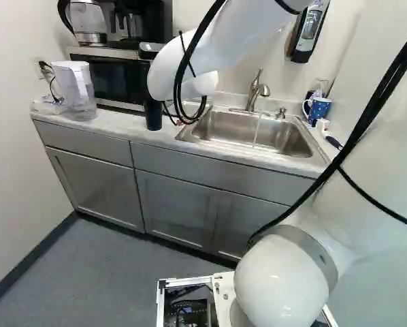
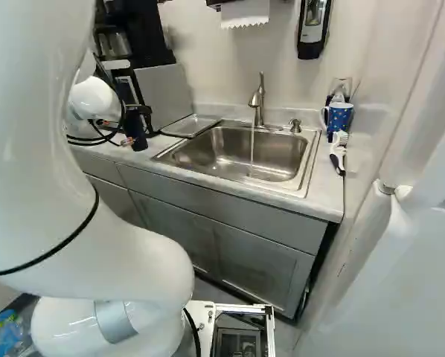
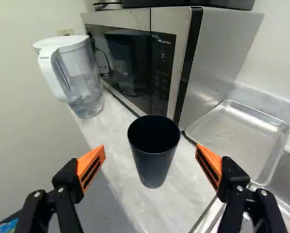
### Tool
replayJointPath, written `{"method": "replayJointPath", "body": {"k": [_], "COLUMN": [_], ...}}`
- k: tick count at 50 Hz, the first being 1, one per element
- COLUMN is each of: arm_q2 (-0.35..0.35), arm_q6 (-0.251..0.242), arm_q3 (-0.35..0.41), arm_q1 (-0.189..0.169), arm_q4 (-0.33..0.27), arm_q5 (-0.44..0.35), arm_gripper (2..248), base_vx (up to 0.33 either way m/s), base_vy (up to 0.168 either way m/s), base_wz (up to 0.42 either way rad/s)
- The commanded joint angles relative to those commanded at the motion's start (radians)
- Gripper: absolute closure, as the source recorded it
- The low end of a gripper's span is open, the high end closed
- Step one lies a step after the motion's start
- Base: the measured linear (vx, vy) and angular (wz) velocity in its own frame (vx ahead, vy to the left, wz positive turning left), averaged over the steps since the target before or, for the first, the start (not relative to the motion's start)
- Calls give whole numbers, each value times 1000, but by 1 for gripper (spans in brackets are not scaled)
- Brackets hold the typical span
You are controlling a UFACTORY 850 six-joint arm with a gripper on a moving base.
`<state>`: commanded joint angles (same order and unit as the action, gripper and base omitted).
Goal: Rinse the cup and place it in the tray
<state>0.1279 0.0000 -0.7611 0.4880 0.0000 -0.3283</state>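
Current step, by judgement: pick up the cup ahead of rinsing. From left to right, note the pitcher (image 3: pixel 74 73) at the wall end of the desk (image 3: pixel 113 145), then the microwave (image 3: pixel 135 58). The cup (image 3: pixel 153 162) is upright on the desk in front of the microwave. Your end effector (image 3: pixel 151 149) is spread wide, with the cup between its 2 orange pads and a gap on each side. The tray (image 3: pixel 232 138) is beside the microwave, next to the sink (image 2: pixel 234 152). Water (image 2: pixel 251 152) runs from the faucet (image 2: pixel 257 100) into the sink.

Next move: center the 2 pads on the cup wall, adjust depth if required, and close. Confirm the grip before you lift, then carry the cup to the water. CAUTION: off-center closing may push or tip the cup.

Visibility limits: in the left base view, the arm (image 1: pixel 190 61) and its cables hide most of the tray and end effector. In the wrist view, the cup's interior is too dark to show its contents, and the sink is cut off. You cannot judge finger depth relative to the cup exactly.
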Motion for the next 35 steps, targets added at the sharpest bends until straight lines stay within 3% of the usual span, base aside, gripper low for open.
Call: {"method": "replayJointPath", "body": {"k": [35], "arm_q2": [-52], "arm_q6": [0], "arm_q3": [27], "arm_q1": [1], "arm_q4": [0], "arm_q5": [-133], "arm_gripper": [3], "base_vx": [0], "base_vy": [0], "base_wz": [0]}}
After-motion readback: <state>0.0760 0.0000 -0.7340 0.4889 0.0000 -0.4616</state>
